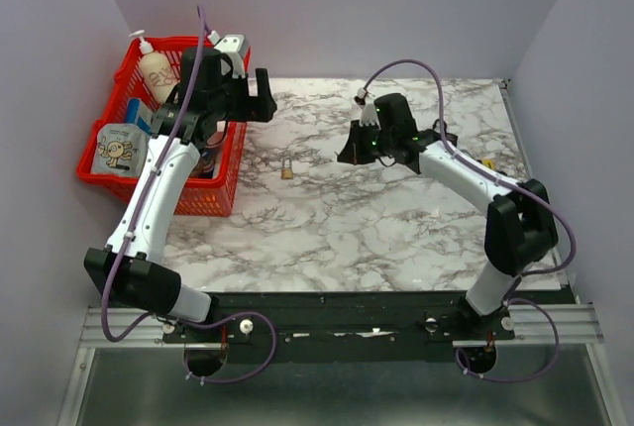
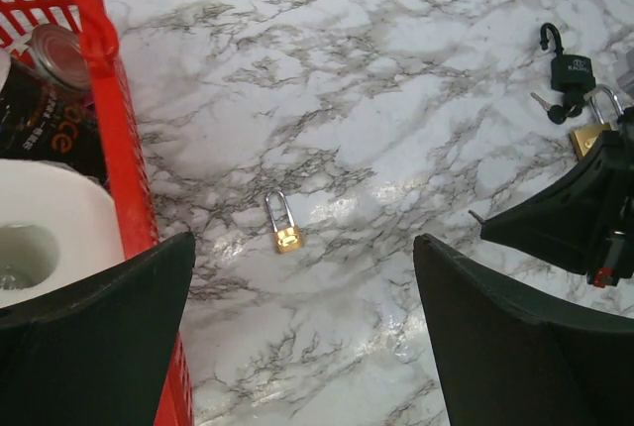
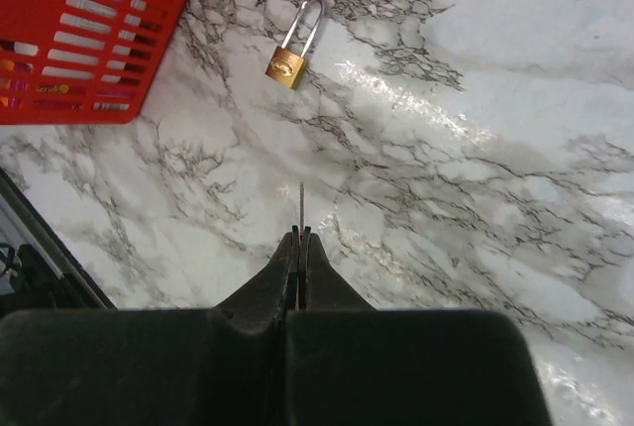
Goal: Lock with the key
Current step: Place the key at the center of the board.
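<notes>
**Holding the key short of a loose padlock**

Nearest its wrist camera, the right gripper (image 3: 299, 238) has its fingers pressed together on the key (image 3: 300, 206). The thin blade sticks out ahead, edge-on, over the marble table (image 3: 515, 149). Beyond the blade and apart from it, the padlock (image 3: 290, 54) lies flat on the marble. Its brass body is toward the gripper and its long shackle points away, near the corner of the red basket (image 3: 89, 40). The left gripper (image 2: 303, 248) hovers above the same padlock with its fingers spread wide, holding nothing. The shackle looks seated in the body.

The padlock looks small, hard and light, so it will likely skate on the glossy surface when the key pushes at it. The left fingers should clamp the brass body across its flat faces, leaving the keyhole end free.
</notes>
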Motion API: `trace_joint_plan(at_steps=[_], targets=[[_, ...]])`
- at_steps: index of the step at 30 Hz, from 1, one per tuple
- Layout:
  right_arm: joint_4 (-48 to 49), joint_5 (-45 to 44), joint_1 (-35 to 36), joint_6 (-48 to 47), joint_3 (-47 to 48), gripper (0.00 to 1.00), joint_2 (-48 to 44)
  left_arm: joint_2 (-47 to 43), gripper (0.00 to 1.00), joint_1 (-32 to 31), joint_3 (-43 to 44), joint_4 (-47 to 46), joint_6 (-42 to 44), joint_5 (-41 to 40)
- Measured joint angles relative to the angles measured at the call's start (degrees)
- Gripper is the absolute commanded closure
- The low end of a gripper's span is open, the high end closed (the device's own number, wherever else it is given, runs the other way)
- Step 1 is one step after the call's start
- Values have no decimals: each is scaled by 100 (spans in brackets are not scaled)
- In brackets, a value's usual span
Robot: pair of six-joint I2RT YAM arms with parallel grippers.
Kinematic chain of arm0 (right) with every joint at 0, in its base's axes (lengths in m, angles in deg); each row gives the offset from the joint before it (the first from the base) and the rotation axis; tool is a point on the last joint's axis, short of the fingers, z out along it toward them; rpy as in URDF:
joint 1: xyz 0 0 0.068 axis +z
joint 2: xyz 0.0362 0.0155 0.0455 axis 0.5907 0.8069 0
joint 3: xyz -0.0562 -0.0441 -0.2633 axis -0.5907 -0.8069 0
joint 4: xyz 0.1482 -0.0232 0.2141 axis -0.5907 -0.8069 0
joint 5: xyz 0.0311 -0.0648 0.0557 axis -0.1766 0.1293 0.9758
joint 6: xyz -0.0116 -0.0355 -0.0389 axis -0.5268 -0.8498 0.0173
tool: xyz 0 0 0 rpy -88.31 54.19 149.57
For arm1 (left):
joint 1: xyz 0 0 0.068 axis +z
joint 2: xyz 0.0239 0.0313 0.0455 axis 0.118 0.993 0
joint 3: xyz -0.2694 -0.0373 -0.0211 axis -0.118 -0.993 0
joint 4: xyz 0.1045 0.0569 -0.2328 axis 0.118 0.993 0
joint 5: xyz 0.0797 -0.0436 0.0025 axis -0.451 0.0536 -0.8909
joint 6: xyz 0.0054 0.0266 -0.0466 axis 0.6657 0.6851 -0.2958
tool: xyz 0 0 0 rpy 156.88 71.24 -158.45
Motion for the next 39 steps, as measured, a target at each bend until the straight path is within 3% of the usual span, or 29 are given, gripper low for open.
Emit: trace_joint_plan(at_steps=[8, 19, 28, 39], targets=[[234, -326, 468, 774, 557, 99, 1180, -817, 1, 374, -1180, -459, -315, 83], [243, -935, 776, 1497, 1637, 99, 2605, -1488, 1, 1220, -1362, -868, -1058, 675], [234, -1119, 863, 1744, 1961, 99, 3112, -1488, 1, 1987, -1561, -1012, -1709, 1233], [219, -1156, 957, 2074, 2138, 92, 3412, -1464, 1, 2223, -1781, -1248, -2159, 1626]])
